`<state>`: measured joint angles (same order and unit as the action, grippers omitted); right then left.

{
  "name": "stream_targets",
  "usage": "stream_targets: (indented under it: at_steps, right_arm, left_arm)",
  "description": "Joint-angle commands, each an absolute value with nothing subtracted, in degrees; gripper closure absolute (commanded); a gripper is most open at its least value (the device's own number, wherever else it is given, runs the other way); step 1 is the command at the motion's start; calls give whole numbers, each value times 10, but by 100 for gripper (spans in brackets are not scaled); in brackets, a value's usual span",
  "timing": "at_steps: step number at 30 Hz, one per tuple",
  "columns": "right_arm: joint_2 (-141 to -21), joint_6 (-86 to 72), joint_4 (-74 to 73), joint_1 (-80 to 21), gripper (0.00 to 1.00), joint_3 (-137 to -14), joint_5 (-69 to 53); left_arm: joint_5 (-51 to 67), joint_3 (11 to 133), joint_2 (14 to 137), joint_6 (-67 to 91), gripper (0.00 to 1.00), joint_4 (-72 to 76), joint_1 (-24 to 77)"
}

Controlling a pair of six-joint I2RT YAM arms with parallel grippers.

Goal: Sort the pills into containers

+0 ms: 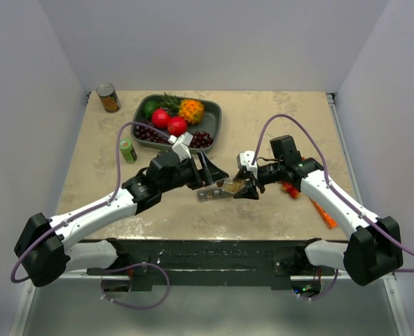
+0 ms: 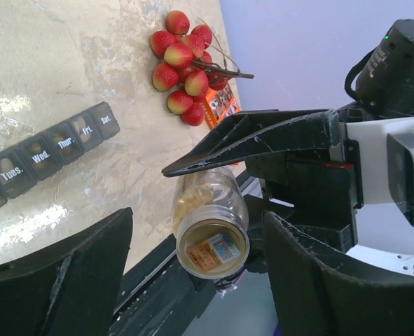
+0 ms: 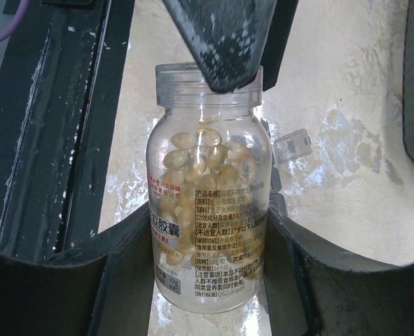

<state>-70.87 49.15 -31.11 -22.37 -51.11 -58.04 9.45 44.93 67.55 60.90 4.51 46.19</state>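
Observation:
A clear pill bottle (image 3: 208, 210) of yellow capsules is clamped by its base end in my right gripper (image 3: 210, 238), which is shut on it and holds it well up over the table. Its neck end (image 2: 212, 241) points at my left gripper (image 2: 198, 231). The left jaws stand open on either side of that end, with gaps showing. One left finger (image 3: 221, 42) overlaps the neck in the right wrist view. The containers (image 2: 52, 148), a grey strip marked Tues. to Sat., lie on the table just beyond the bottle (image 1: 229, 187); one clear lid (image 3: 293, 145) stands up.
A bunch of red lychees (image 2: 185, 70) and an orange packet (image 2: 221, 105) lie near the right arm. A dark fruit tray (image 1: 214, 130), a tin can (image 1: 108, 98) and a small green bottle (image 1: 127, 150) stand at the back left. The table's front edge (image 1: 214, 241) is close.

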Motion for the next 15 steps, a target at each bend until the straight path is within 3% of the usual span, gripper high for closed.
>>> stream_targets:
  at_steps: [1,4,7,8,12,15]
  right_arm:
    - [-705,490,-291,-222,100,-529,-592]
    - [-705,488,-289,-223,100,-528,-591]
    - [-705,487,-288,-223,100,-528,-591]
    - [-706,485,-288,-222,100,-528,-590]
    - [-706,485,-288,-222,100,-528,-592]
    - [-704,486,-288,-222,100,-528,-594]
  left_arm:
    - [100,481,685,604,25,40,469]
    - [112,486,693,596,35,35,475]
    - [127,491,704,579,64,34,477]
    - [131,491,707,564,78,36,478]
    - [165,476,705,475,92,72,478]
    - [269,426,699,357,100,174,468]
